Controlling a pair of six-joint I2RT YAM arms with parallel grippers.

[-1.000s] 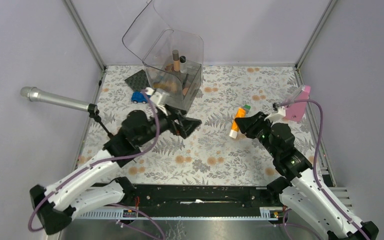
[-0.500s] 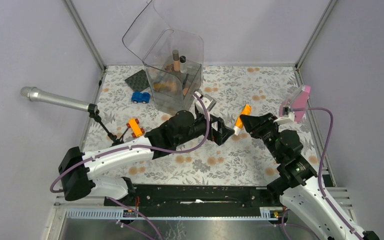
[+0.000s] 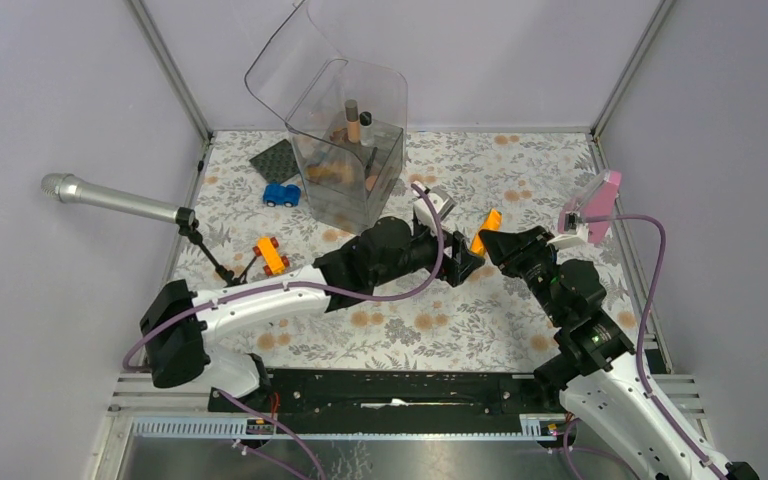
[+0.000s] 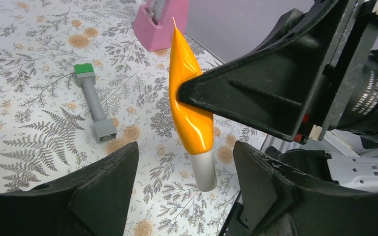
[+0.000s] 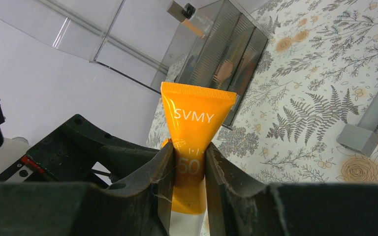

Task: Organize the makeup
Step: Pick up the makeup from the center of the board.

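The right claw [image 5: 187, 169] is pinching the orange tube [image 4: 189, 108] around its middle, holding it above the table [image 4: 39, 132]. The left claw [image 4: 184, 155] is standing spread, its fingers flanking the tube's white cap [image 4: 204, 172] without touching it.

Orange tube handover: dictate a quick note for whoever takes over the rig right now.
The right gripper is shut on the orange tube, held above the table, white cap down.
The left gripper is open at the tube's cap end, not gripping.
The grey tube with green cap lies loose on the table.
Done: a few bottles stand in the clear box.
Left: orange tube and grey tube into the box.
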